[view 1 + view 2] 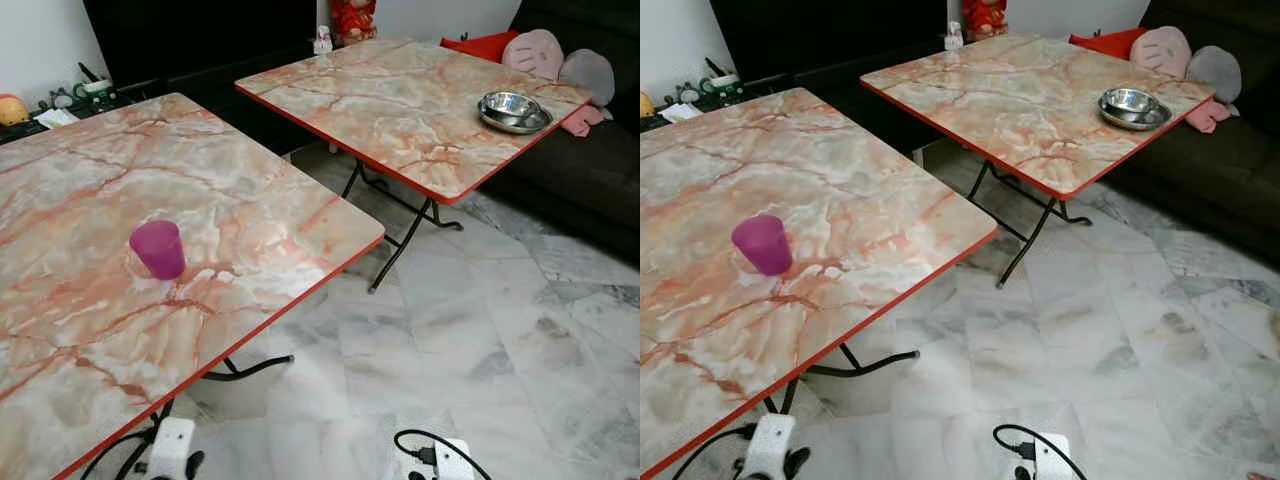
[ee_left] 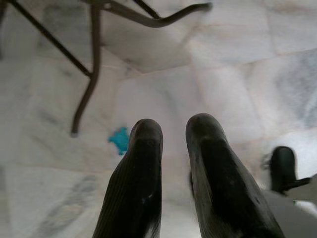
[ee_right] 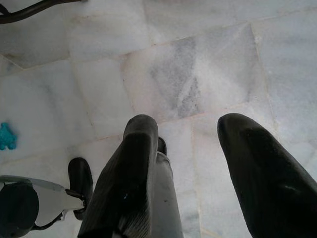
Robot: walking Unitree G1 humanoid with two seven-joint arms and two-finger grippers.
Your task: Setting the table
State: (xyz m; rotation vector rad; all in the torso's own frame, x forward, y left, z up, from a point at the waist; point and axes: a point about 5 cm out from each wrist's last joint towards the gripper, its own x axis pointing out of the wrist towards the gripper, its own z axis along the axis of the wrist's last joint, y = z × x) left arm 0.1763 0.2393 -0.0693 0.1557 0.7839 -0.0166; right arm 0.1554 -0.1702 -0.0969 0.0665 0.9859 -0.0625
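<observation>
From the head views, a purple cup stands on the near marble-patterned table, mouth up it seems, its long axis vertical and the wider end uppermost, well in from the red edge. A steel bowl sits upright near the far corner of the second table, close to the cushions on the dark sofa. The wrist views show the marble floor instead: the left gripper hangs over the tiles with its fingers a narrow gap apart and nothing between them, a small blue scrap and the table's black legs beyond. The right gripper hangs wider open, also empty. Cup and bowl lie well apart from both sets of jaws, up on the tabletops.
</observation>
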